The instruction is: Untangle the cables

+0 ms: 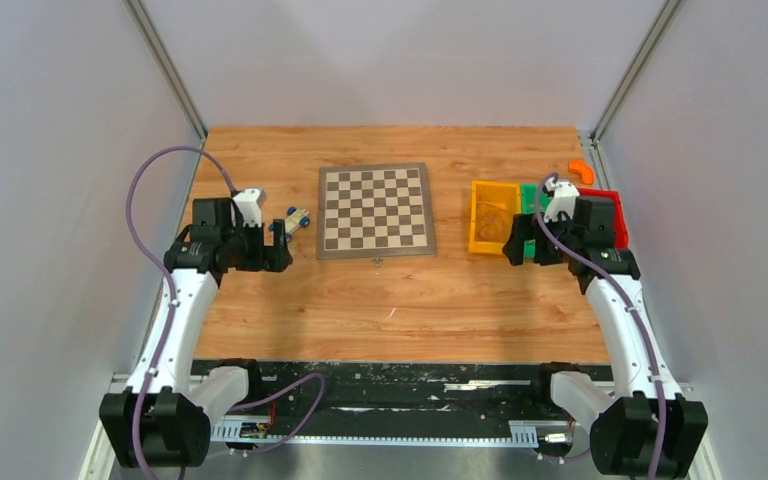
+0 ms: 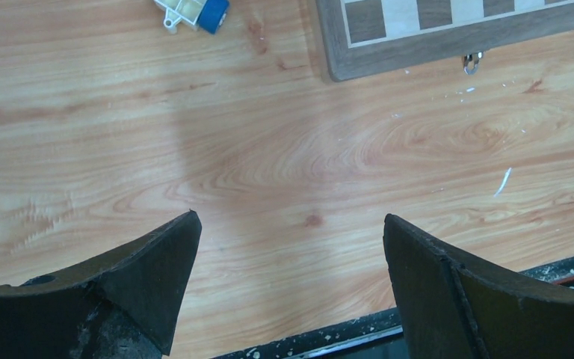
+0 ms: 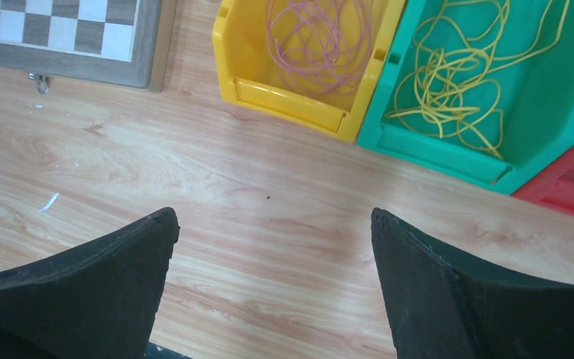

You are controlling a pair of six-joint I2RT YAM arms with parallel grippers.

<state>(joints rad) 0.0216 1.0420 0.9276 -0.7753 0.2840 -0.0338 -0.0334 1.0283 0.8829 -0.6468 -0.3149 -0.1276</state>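
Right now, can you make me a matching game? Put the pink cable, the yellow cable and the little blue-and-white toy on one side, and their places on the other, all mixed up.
Things
1. pink cable
2. yellow cable
3. blue-and-white toy

Places
A. on the table, beside the chessboard
B. in the yellow bin
C. in the green bin

Pairs: 1-B, 2-C, 3-A
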